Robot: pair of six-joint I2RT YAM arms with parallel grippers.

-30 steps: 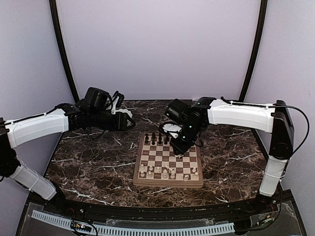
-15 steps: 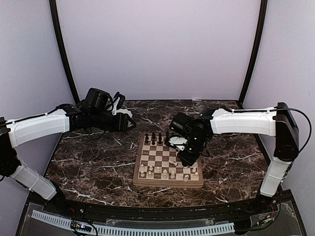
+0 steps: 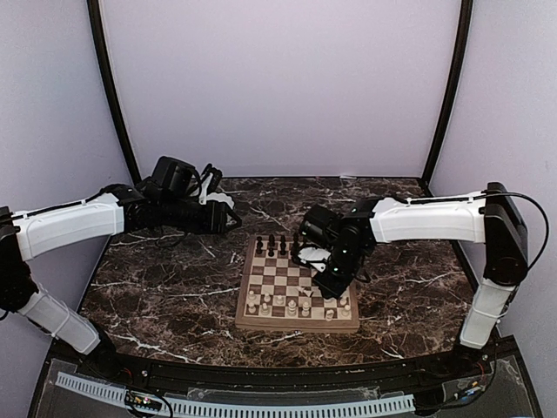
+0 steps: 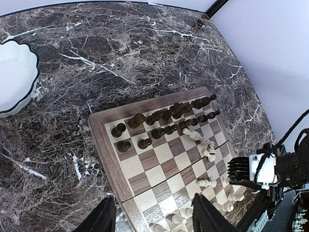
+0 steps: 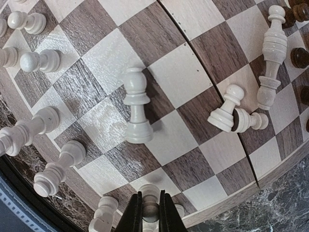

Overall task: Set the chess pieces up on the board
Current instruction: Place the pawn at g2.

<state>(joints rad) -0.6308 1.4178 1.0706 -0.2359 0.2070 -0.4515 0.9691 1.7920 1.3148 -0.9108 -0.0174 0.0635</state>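
The board lies mid-table with dark chess pieces lined along its far rows and white ones along the near rows. My right gripper hangs low over the board's near right corner, shut on a small white piece that stands upright between its fingers. In the right wrist view another white piece lies on its side mid-board, and three more white pieces lie toppled. My left gripper is open and holds nothing, above the table left of the board.
A white scalloped dish sits on the marble table behind the board's left side, close to the left arm. Toppled white pieces lie near the dark rows. Black frame posts rise at both back corners.
The right gripper has moved from the middle of the board toward its near right corner and come lower, carrying the white piece. The left arm has stayed put.
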